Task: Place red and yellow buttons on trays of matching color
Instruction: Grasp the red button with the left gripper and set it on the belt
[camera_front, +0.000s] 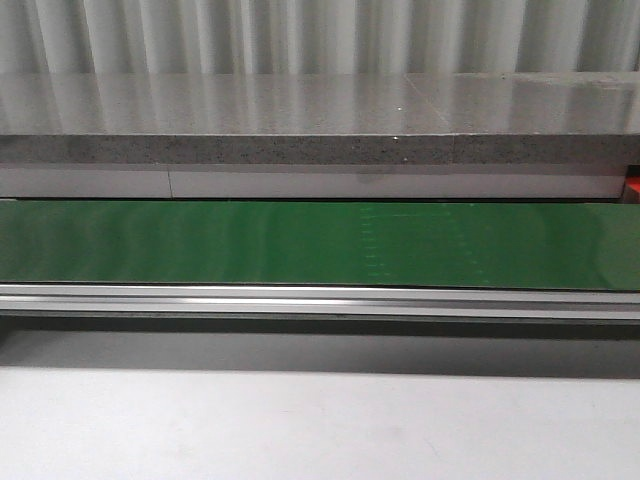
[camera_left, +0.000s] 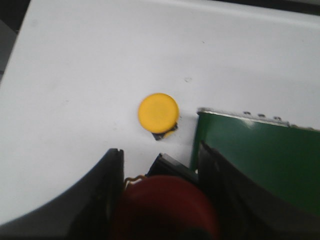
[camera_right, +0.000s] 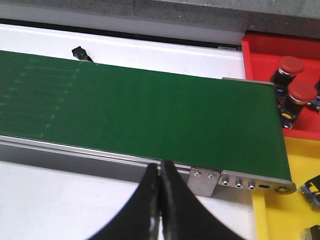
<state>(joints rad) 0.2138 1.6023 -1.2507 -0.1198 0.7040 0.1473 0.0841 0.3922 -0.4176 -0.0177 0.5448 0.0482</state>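
The left gripper (camera_left: 160, 200) grasps a red button (camera_left: 165, 207) between its fingers, lifted above the white counter (camera_left: 75, 75) beside a yellow button (camera_left: 158, 112), presumably for sorting. The right gripper (camera_right: 161, 200) hangs with fingers clenched and empty over the green conveyor belt (camera_right: 140, 110). The red tray (camera_right: 280, 55) already holds two red buttons, and the yellow tray (camera_right: 295, 185) adjoins it.

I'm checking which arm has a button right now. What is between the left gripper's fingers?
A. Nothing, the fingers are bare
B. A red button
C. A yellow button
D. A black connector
B: the left wrist view shows the left gripper closed around a red button, while the yellow button sits apart on the white table.
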